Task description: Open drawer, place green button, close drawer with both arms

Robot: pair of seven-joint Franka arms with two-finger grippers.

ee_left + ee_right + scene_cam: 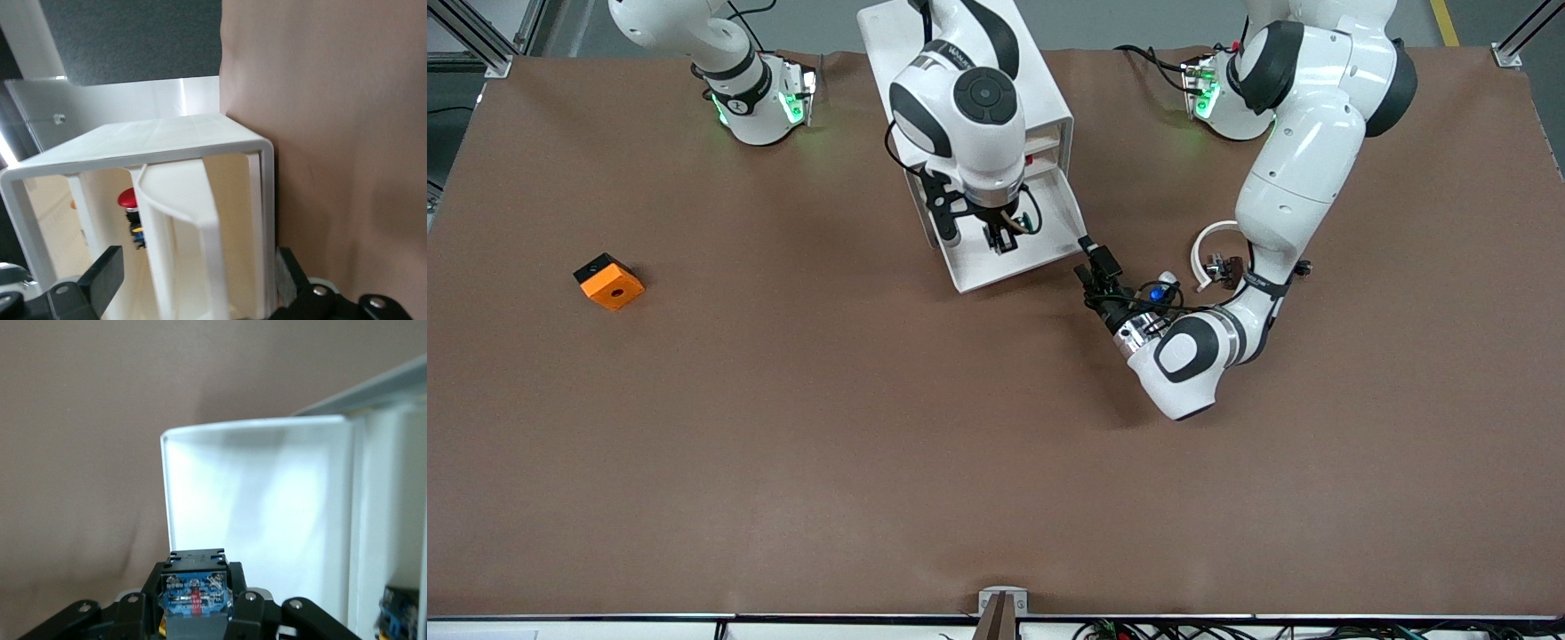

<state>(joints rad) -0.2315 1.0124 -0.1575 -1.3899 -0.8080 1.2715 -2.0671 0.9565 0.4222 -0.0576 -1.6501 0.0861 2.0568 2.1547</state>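
The drawer (1021,253) stands pulled out of the white cabinet (996,80) toward the front camera, its shallow white tray open to view. The right tool (1003,242) hangs just over that tray, fingers pinched tight on the button (195,595); in the right wrist view the part's blue base with a black frame sits clamped between the black fingers (250,613), with the drawer's white floor below it. The green cap is hidden from the right wrist view, so it is probably facing away from the wrist camera.

The left tool (1092,260) is low at the drawer's corner toward the left arm's end of the table (871,444), fingers spread wide with nothing between them. The left wrist view looks along the cabinet's open front, where a red-capped part (128,198) sits on an upper level.

An orange block (608,281) with a round hole lies well apart, toward the right arm's end. Small dark clip parts (1224,267) and a white curved piece (1209,244) lie beside the left arm.
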